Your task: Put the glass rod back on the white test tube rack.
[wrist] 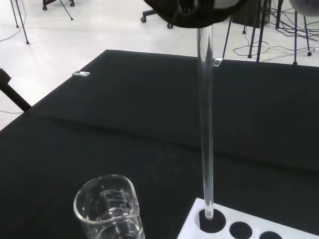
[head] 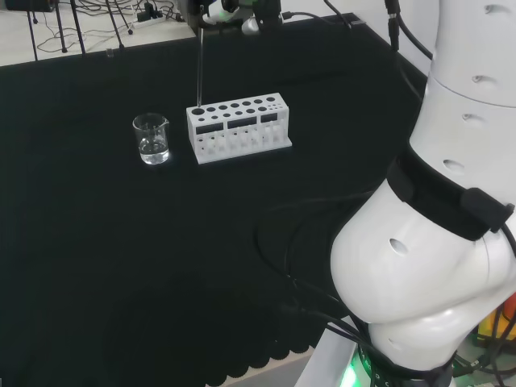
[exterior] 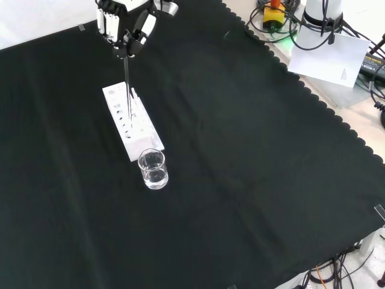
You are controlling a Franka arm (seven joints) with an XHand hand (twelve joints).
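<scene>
Black cloth (exterior: 252,156), pale floor (wrist: 75,40) beyond

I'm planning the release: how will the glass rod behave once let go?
The glass rod looks stiff, smooth and thin, so probably slippery and breakable. Its tip is just above an end hole of the white rack, so it may drop when the robot hand opens.

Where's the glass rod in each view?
Head view: glass rod upright, tip at the white rack's left end hole, right of the beaker.
Front view: hanging from the hand, over the rack's near end.
Wrist view: vertical, tip above the end hole.
Shared landmark: the beaker beside the rack.
</scene>
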